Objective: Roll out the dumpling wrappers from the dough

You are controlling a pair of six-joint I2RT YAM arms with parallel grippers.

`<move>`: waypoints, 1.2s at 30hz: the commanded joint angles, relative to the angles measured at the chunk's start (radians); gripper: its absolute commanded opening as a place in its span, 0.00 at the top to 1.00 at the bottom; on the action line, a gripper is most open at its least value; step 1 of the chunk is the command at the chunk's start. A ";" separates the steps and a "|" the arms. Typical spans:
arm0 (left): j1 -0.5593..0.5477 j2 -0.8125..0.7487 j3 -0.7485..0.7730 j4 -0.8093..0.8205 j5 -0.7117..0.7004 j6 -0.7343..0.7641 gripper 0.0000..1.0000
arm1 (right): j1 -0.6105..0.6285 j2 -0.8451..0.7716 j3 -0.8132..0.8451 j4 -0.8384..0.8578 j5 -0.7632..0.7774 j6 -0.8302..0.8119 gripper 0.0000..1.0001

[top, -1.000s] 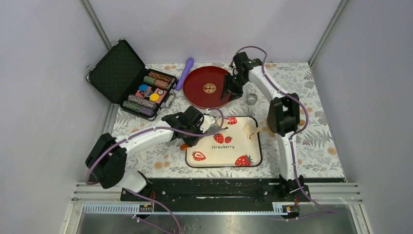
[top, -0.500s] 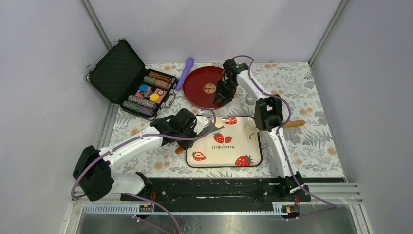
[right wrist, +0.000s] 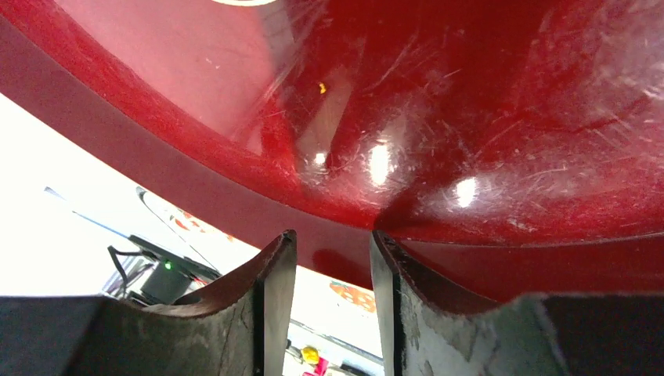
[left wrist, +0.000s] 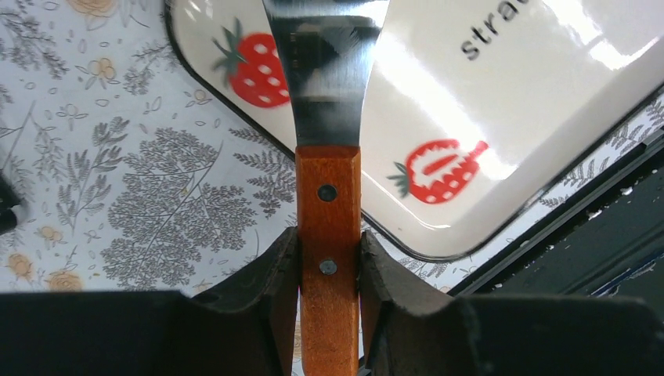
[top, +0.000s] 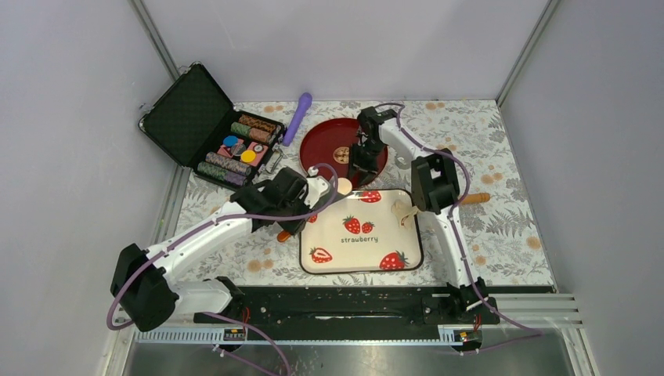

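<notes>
**Wrapper on the blade, open gripper at the plate's edge**

The left gripper [left wrist: 329, 244] is clamped on the wooden handle of a steel-bladed scraper [left wrist: 329, 86]. A thin round cream wrapper [top: 344, 186] appears to ride on its tip, between the strawberry-printed white tray [top: 420, 235] and the glossy round red plate [right wrist: 438, 117]. The right gripper [right wrist: 333, 244] is open at that plate's rim. A pale lump of dough [top: 403, 210] lies on the tray. Tilting the blade could drop the wrapper, and the edge-held plate could slip

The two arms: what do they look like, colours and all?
The left arm and right arm have slim white links, chunky black joints and purple cables looping alongside. Their fingers are dark and curved.
</notes>
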 commanded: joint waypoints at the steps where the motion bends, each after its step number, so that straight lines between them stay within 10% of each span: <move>1: 0.019 -0.022 0.074 0.020 -0.024 -0.010 1.00 | 0.007 -0.147 -0.107 -0.064 -0.008 -0.053 0.53; 16: 0.026 0.032 0.110 0.014 -0.045 -0.012 1.00 | 0.007 -0.489 -0.552 0.167 0.064 -0.036 0.50; 36: 0.056 0.425 0.340 0.058 0.013 0.036 1.00 | -0.013 -0.574 -0.497 0.252 -0.016 0.013 0.64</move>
